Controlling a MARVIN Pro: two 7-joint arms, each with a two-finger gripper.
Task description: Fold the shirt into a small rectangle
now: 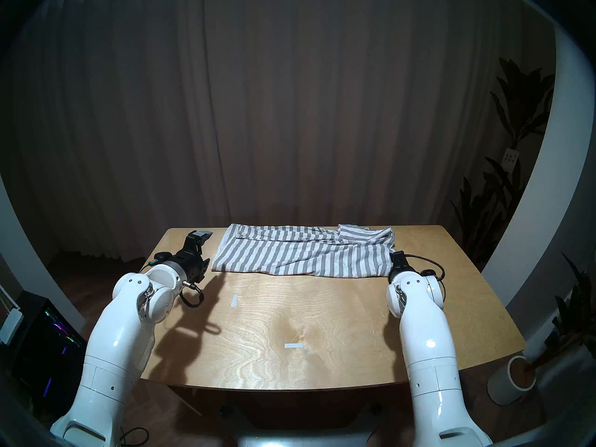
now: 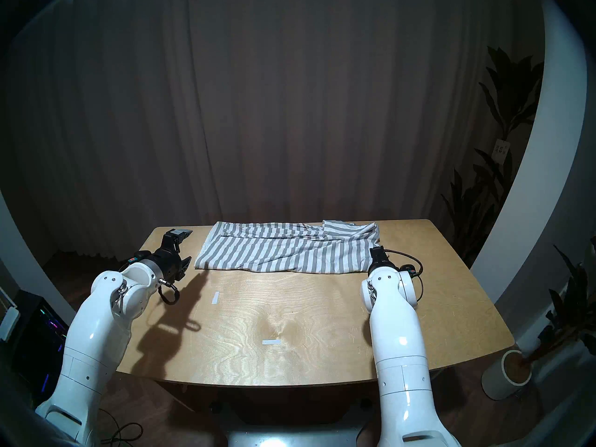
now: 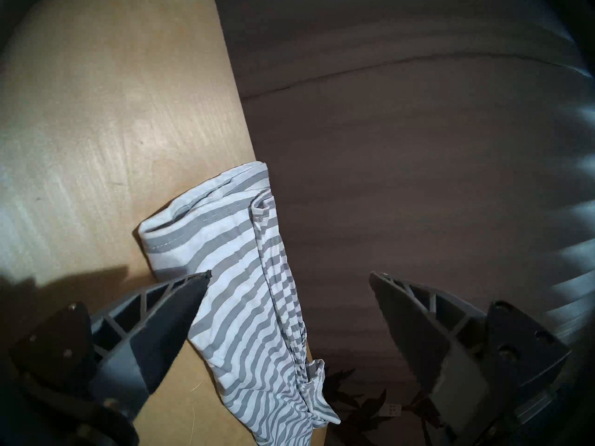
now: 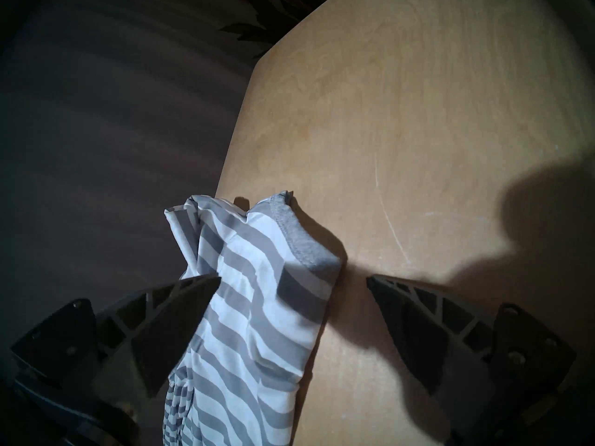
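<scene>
Dark pleated curtains (image 1: 290, 98) were seen filling the background behind a light plywood table (image 1: 322, 314), and leafy potted plants (image 1: 516, 152) were noted at the room's right side. Across the far part of the table the shirt (image 1: 303, 252), striped evenly in grey and white, was laid as a long band folded lengthwise, its far edge running along the table's far rim and one end bunched up at the far right corner. In the right wrist view the grey ribbed neckband (image 4: 306, 242) was shown at that bunched end, resting on the wood close to the table's edge. Two white arms were extended from the near side, one toward each end of the band. The left gripper (image 3: 289, 278) was held above the table just beside the shirt's left end, with its fingers spread wide and nothing between them; the hemmed end of the cloth was seen past the tips. The right gripper (image 4: 293, 281) was positioned at the shirt's right end, its fingers likewise set wide apart and no cloth pinched, with the striped fabric lying below the gap. Two small strips of white tape (image 1: 234, 300) were observed on the bare wood nearer the robot, well apart from the shirt.
</scene>
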